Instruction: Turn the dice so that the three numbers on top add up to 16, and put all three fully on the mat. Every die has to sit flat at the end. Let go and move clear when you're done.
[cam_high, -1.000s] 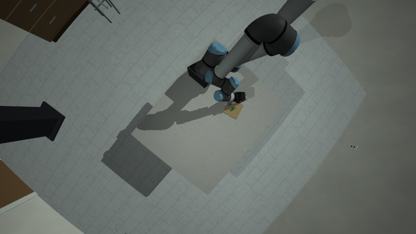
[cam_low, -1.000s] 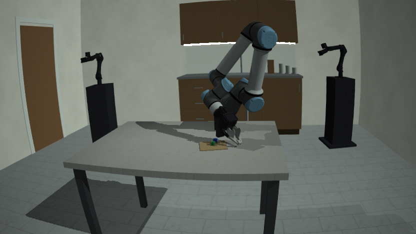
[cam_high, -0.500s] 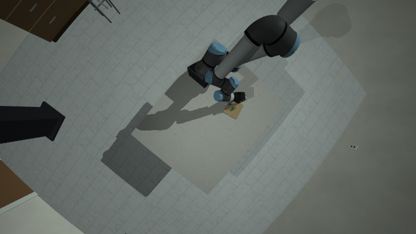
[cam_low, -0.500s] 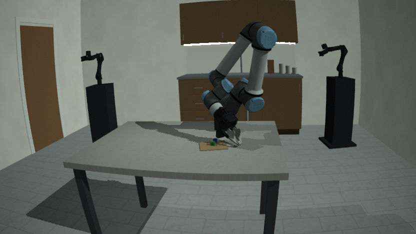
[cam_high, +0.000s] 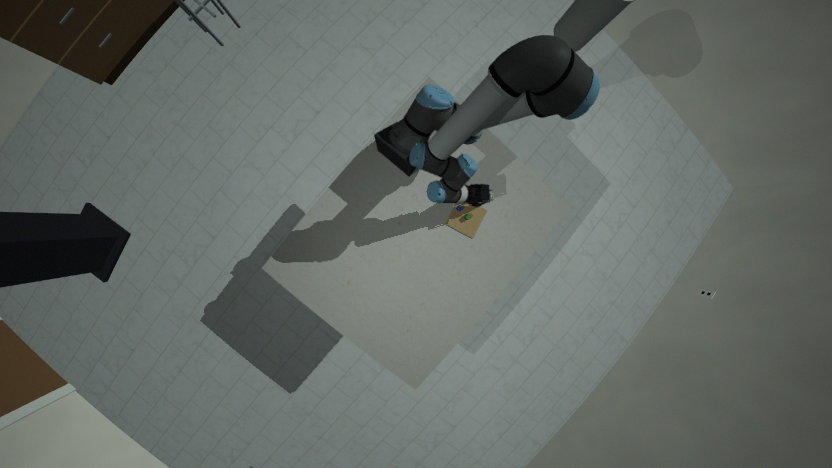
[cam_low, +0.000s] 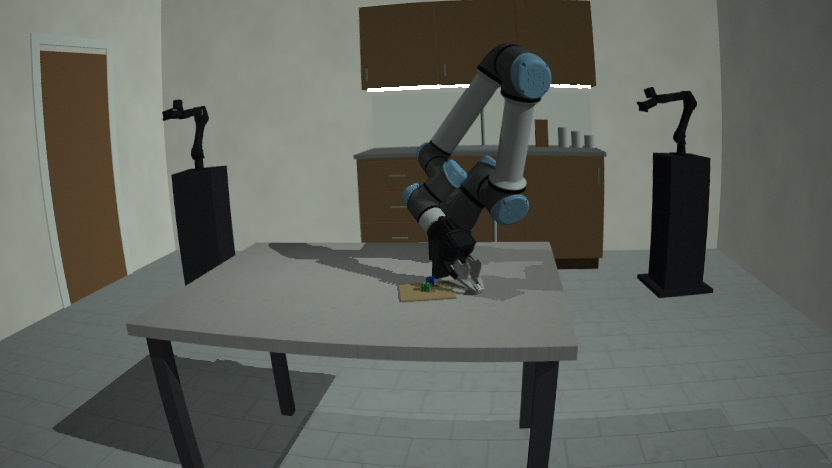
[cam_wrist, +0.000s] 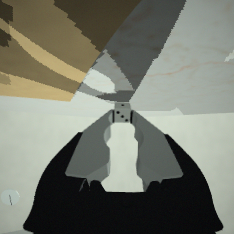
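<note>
My gripper (cam_high: 494, 196) (cam_low: 478, 288) (cam_wrist: 122, 110) is shut on a pale grey die (cam_wrist: 122, 113) with dark pips. Three pips in a slanting row show on the die's face toward the wrist camera. The fingertips are low over the table, just right of the tan mat (cam_high: 472, 232) (cam_low: 408, 295) (cam_wrist: 47, 88) in the exterior view. A blue die (cam_high: 459, 207) (cam_low: 429, 280) sits near the mat's back edge. A green die (cam_high: 467, 217) (cam_low: 425, 286) sits near the mat's middle. The pips on top of the blue and green dice are too small to read.
The table (cam_high: 395, 302) (cam_low: 325, 323) extends around the mat. The arm's wrist and the black gripper body hang close behind the blue die. The arm's shadow falls across the table and part of the mat. Two black pedestals (cam_low: 203, 221) (cam_low: 679, 221) with small arms stand beyond the table.
</note>
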